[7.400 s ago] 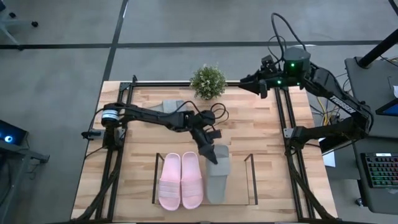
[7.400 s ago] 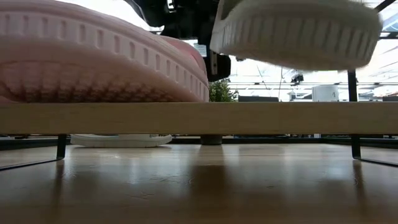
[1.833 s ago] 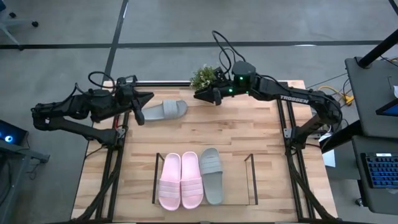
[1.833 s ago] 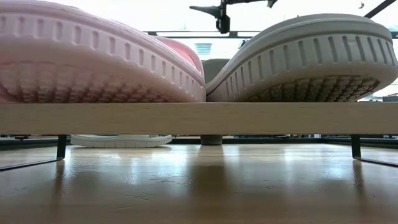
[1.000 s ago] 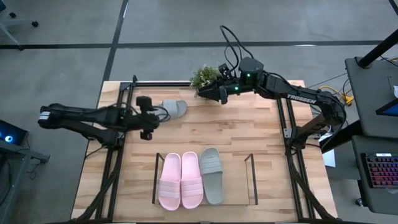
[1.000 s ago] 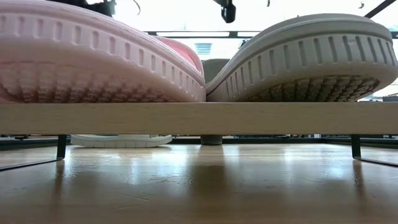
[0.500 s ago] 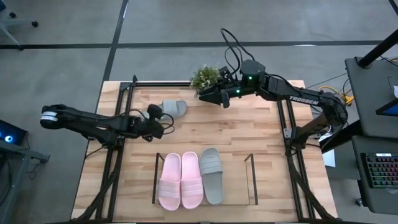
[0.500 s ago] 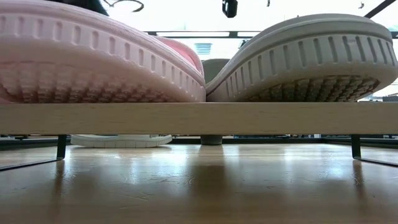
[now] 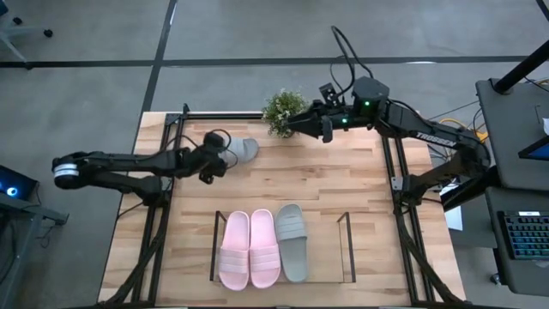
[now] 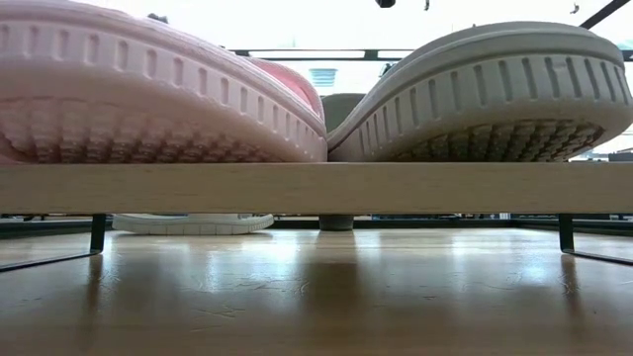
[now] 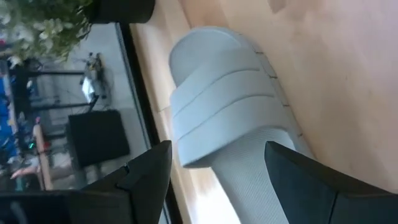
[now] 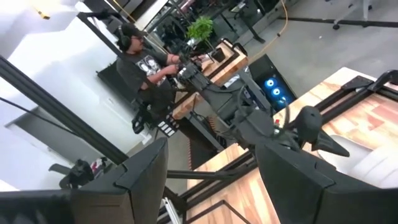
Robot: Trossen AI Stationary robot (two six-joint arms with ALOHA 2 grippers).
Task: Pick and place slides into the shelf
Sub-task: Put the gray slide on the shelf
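Your left gripper (image 9: 225, 160) is still above and short of the loose grey slide (image 9: 243, 150) just left of the plant (image 9: 285, 112), fingers apart and not yet around it. Your right gripper (image 9: 302, 124) hangs open by the plant. Three slides (image 9: 262, 246) lie in the shelf (image 9: 346, 249), well below the plant.

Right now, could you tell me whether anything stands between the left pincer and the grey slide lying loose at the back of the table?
Nothing visible does. The left pincer is open and still approaching above the loose grey slide, which is not yet between the fingers in the left wrist view. The potted plant stands off to one side.
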